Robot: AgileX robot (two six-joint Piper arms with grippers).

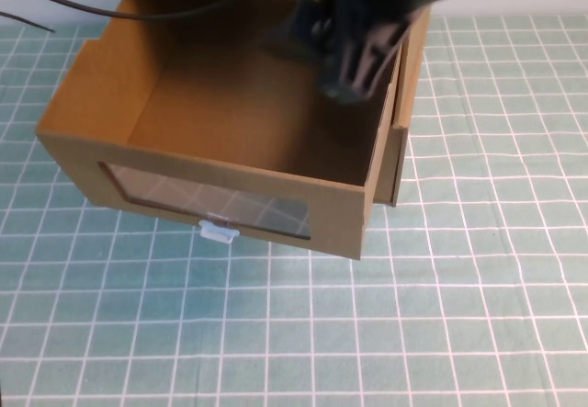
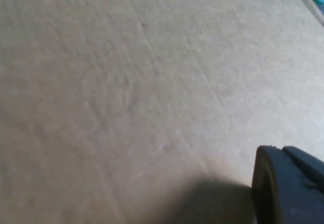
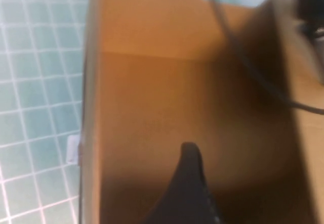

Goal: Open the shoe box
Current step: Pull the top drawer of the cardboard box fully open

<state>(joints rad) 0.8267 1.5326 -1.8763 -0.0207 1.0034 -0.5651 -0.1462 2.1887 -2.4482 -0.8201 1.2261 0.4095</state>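
Shoebox [image 1: 92, 104] open; R gripper [image 1: 354, 72] above, jaws apart; L gripper [image 2: 286, 183] against it, state unclear.

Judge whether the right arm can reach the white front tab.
Probably yes, over the front wall: right gripper hangs above the drawer's right rear, nothing near the white tab; left gripper close against cardboard.

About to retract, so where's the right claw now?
In the high view the right claw hangs over the open drawer of the shoe box, near its far right corner. The left claw faces bare cardboard up close.
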